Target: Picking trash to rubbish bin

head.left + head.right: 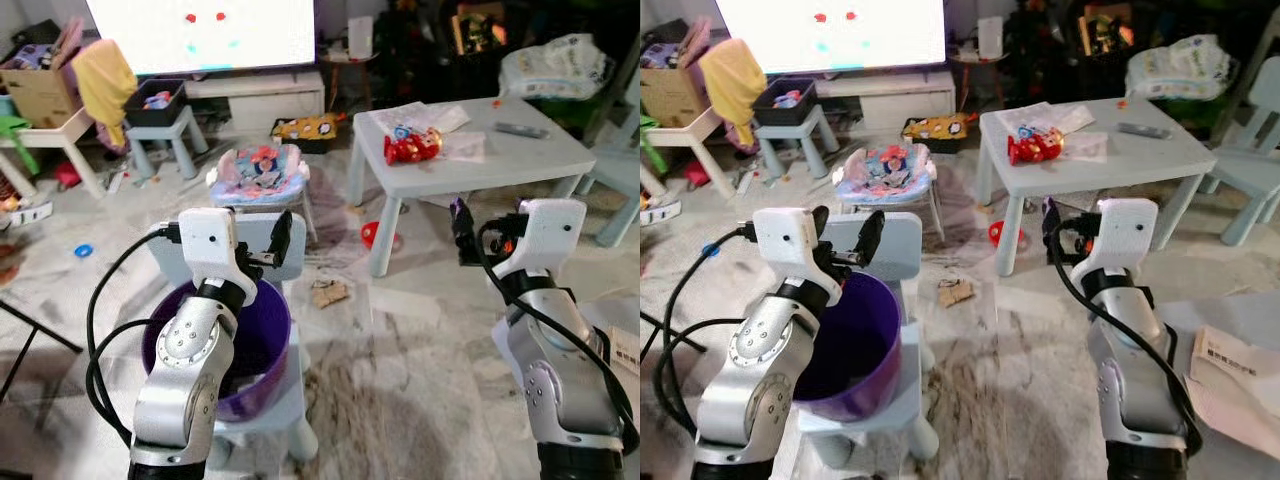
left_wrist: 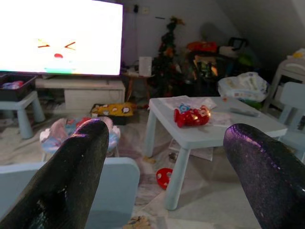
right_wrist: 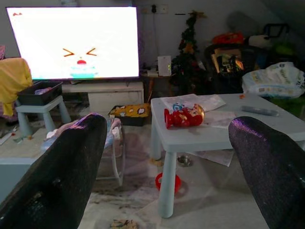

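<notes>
A purple rubbish bin (image 1: 262, 345) stands on a small light-blue chair (image 1: 896, 240) right in front of me, on the left. My left gripper (image 1: 275, 243) hovers over the bin's far rim, open and empty; its fingers (image 2: 66, 176) stand wide apart. My right gripper (image 1: 475, 238) is raised on the right, also open and empty, with its fingers (image 3: 57, 181) spread. A crumpled brown scrap (image 1: 328, 292) lies on the floor between the chair and the pale blue table (image 1: 520, 160). White printed papers (image 1: 1230, 370) lie on a grey-blue table at the right.
A red toy (image 1: 412, 146), papers and a remote lie on the table. Under it sits a red round object (image 1: 370, 235). A baby bouncer (image 1: 262, 170) stands behind the chair. Further back are a lit TV (image 1: 200, 30), a stool with a black box (image 1: 155, 105) and cluttered shelves.
</notes>
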Tool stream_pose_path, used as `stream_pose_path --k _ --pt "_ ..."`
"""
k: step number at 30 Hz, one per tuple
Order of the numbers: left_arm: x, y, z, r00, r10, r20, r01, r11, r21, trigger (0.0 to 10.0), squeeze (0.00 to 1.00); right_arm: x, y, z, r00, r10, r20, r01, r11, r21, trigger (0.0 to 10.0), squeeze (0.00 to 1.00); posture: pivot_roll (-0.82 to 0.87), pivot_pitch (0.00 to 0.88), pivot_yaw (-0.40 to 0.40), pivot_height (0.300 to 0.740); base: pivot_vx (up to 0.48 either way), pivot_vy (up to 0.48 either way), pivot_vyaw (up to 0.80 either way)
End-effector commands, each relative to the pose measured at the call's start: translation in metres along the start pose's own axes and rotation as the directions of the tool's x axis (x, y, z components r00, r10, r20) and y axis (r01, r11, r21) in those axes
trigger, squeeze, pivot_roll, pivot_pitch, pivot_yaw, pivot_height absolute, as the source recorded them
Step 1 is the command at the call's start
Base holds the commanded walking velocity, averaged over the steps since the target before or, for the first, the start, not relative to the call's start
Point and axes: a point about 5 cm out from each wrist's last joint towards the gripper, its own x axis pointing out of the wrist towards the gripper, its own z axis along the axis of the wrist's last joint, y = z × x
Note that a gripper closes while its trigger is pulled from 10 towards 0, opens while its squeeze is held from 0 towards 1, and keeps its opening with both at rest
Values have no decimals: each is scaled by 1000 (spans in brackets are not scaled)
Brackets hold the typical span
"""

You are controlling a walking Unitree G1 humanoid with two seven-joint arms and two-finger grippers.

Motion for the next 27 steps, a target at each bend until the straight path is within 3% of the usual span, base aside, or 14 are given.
stream_pose_path --k 1,10,27 --pt "1 3 -1 1000 17 -15 -17 1000 -8 10000 0 -1 1 2 1000 7 -1 -7 1000 8 10000 0 -3 82 7 740 -341 0 0" --pt "1 3 -3 1000 21 -19 -21 999 -23 10000 0 -1 2 0 1000 15 -9 -15 1000 16 10000 0 -5 79 2 740 -126 0 0" --pt "4 5 -3 999 30 -21 -31 999 -37 10000 0 1 0 -1 1000 13 -17 -13 1000 29 10000 0 -10 74 0 740 -291 0 0"
